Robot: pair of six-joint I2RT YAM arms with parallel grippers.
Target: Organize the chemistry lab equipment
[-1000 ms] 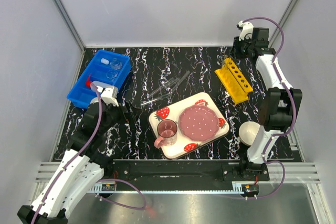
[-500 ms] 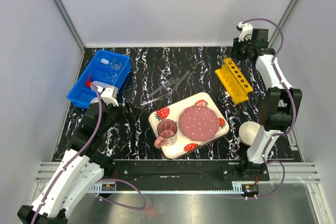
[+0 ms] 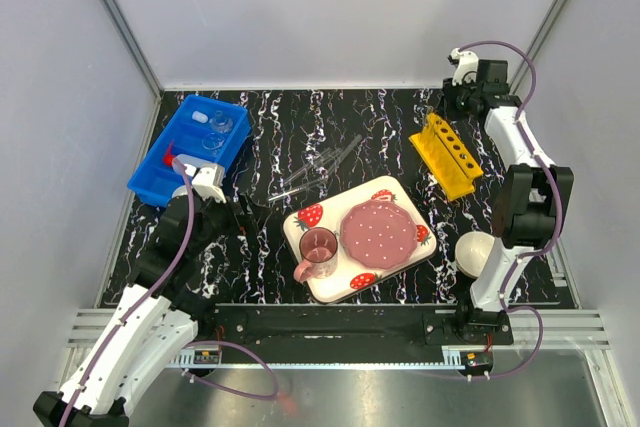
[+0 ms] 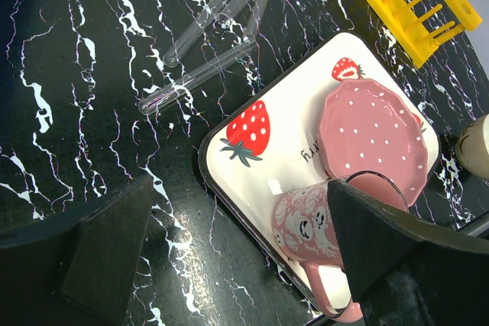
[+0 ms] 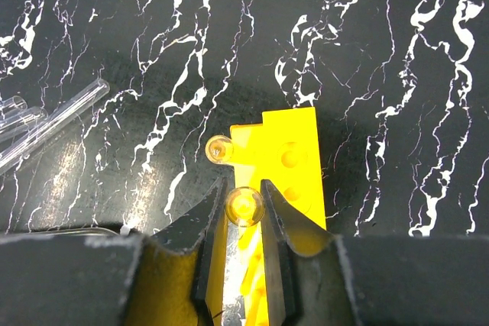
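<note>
My right gripper (image 5: pixel 244 202) is shut on a thin clear tube (image 5: pixel 245 205), seen end-on, upright over the far end of the yellow holed rack (image 5: pixel 294 162). Another tube (image 5: pixel 220 148) stands at the rack's corner. In the top view the right gripper (image 3: pixel 450 107) hangs above the rack (image 3: pixel 447 152). Several loose tubes (image 3: pixel 318 169) lie mid-table, also in the left wrist view (image 4: pixel 206 51). My left gripper (image 4: pixel 244 257) is open and holds nothing, raised beside the tray. A blue bin (image 3: pixel 150 179) holds clear glassware (image 3: pixel 216 133) and the white squeeze bottle (image 3: pixel 175 160).
A strawberry-print tray (image 3: pixel 330 289) with a pink plate (image 3: pixel 379 231) and pink cup (image 3: pixel 318 250) sits at centre front. A larger white bowl (image 3: pixel 478 252) stands by the right arm's base. Grey walls close in the table on three sides.
The right wrist has shifted slightly over the rack's far end with the tube still in its grip. The left arm has not moved.
</note>
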